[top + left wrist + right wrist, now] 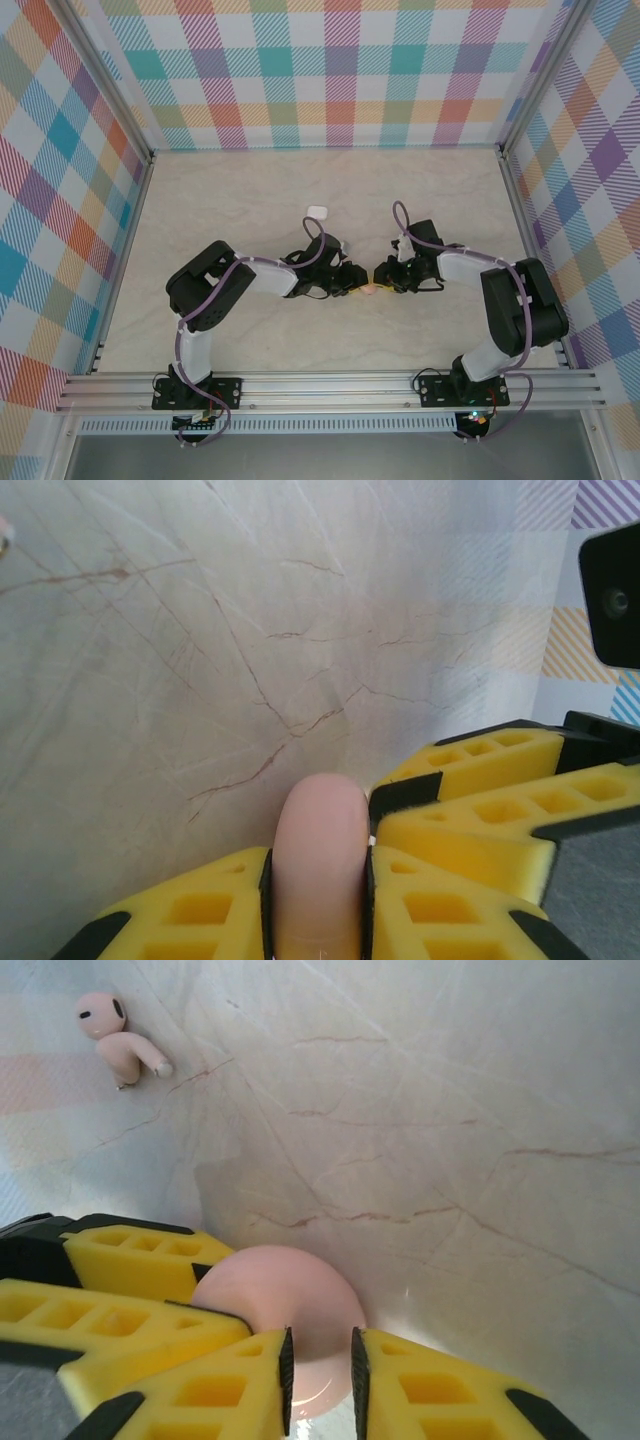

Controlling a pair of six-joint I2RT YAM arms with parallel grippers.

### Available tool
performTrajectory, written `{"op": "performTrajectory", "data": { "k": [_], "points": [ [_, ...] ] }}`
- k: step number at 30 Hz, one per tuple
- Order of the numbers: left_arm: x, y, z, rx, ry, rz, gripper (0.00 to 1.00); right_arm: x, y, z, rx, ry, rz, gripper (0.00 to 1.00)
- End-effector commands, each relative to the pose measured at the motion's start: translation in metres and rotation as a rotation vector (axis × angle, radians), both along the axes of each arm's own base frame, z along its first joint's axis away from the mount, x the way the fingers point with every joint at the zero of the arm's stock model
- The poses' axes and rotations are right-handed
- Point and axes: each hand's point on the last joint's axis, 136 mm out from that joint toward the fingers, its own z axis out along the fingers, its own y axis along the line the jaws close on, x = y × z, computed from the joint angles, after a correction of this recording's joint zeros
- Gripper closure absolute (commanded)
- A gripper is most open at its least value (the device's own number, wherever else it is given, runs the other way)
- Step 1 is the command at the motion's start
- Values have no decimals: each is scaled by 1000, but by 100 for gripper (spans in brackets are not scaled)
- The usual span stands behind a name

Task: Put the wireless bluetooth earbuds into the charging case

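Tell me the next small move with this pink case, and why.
Probably pry the case open with the right end effector while the left end effector steadies it: only the left pinches it, no opening shows, and an earbud lies outside it.

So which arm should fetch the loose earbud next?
Probably right: the earbud lies ahead in its wrist view, while the left fingers clamp the pink case and should hold it steady.

Place: robot lab test cell
Walls: plaid-printed panels (340, 70)
Frame: aluminium rails (330, 385)
Surface: marble-look tabletop (250, 190)
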Motion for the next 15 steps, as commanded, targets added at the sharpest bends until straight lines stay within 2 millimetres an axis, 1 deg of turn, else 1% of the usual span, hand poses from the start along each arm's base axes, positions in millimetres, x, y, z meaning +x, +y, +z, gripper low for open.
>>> {"op": "performTrajectory", "data": {
  "k": [1,3,6,8,11,15],
  "points": [
    [-6,8,-15,29,30,16,76,1,1,16,29,-39,-8,71],
    [-2,12,-12,24,20,27,76,3,-2,26,43,-70,-20,69],
    [6,17,-1,10,-14,30,76,9,-8,44,72,-121,-26,65],
    [12,19,12,-9,-47,20,76,14,-12,55,89,-154,-23,62],
    [21,24,36,-45,-106,6,76,22,-16,73,123,-208,-10,60],
    [34,40,82,-85,-226,-21,76,31,-13,108,175,-325,66,56]
  ]
}}
